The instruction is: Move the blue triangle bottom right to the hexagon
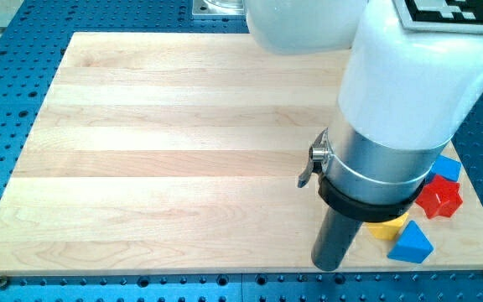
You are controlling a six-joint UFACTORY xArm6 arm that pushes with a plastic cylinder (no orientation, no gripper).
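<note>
The blue triangle sits at five o'clock on the board, just beside my tip; I have no jaws, only a rod. A yellow block, maybe the hexagon, hides behind me; a careless shove could scatter the red star or tip blocks off the near edge. No legible writing.

Bright even overhead light, sharp focus w/ no blur, soft glare on white arm housing, faint shadows

Yellow block: mostly behind the rod, shape unclear. Upper blue block: partly behind the arm, shape unclear. Red block: left edge covered. Arm: cut off at view's top.
</note>
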